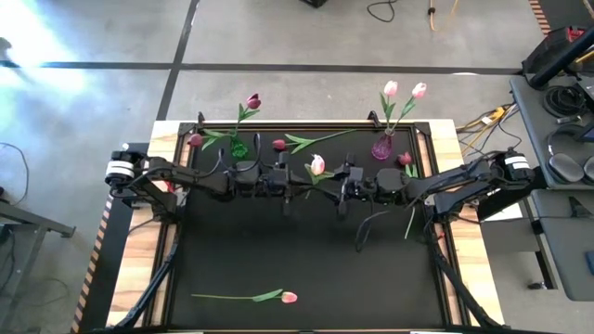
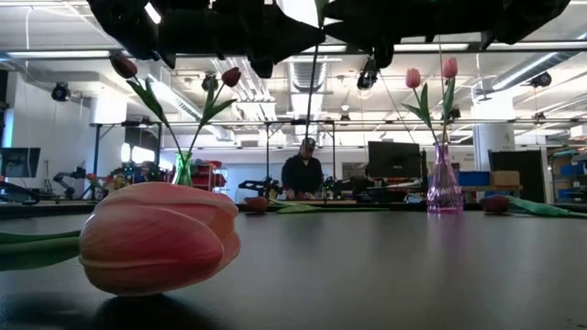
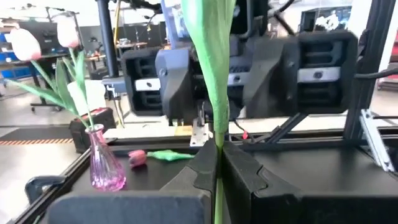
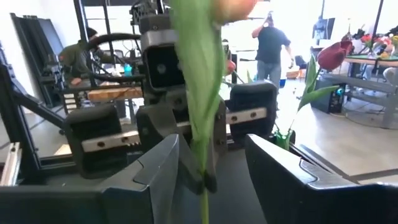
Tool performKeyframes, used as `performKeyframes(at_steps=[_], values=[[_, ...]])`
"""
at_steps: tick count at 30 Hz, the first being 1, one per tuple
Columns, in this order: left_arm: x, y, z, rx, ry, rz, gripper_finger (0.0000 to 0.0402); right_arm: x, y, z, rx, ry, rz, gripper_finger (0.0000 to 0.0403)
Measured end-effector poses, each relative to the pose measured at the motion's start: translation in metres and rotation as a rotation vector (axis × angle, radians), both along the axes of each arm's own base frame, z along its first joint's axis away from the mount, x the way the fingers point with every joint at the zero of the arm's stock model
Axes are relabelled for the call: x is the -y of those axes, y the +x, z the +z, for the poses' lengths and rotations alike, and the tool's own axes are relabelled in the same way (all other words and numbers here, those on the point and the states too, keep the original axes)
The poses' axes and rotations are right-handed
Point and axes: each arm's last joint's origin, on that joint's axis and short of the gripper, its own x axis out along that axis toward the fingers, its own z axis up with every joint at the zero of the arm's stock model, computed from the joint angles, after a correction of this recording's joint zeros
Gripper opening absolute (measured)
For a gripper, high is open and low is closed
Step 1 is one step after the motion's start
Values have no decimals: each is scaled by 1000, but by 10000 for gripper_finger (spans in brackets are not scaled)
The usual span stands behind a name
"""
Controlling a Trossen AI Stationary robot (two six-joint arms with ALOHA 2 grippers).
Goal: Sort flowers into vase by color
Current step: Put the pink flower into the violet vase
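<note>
Above the black table (image 1: 306, 260), the left gripper (image 3: 217, 163) is pinching a pink tulip's stem (image 3: 213, 74), while the right gripper (image 4: 211, 162) is standing open around it.

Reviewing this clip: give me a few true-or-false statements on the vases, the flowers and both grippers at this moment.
1. The purple vase holds two pale pink tulips. True.
2. The left gripper is open and empty. False: it is shut on a green stem.
3. The right gripper has its fingers spread, with the stem between them. True.
4. The green vase holds pink tulips. False: dark red ones.
5. A pink tulip lies on the mat near the front edge. True.
</note>
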Motion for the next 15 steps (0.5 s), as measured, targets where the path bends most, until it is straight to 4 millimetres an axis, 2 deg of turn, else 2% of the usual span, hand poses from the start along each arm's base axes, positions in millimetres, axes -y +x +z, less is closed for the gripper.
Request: performKeyframes(at_steps=[7, 15], values=[[0, 0, 0, 7, -12, -3, 0, -1, 4, 3, 1, -24, 13, 154], [0, 0, 0, 7, -21, -4, 0, -2, 5, 6, 4, -27, 47, 85]])
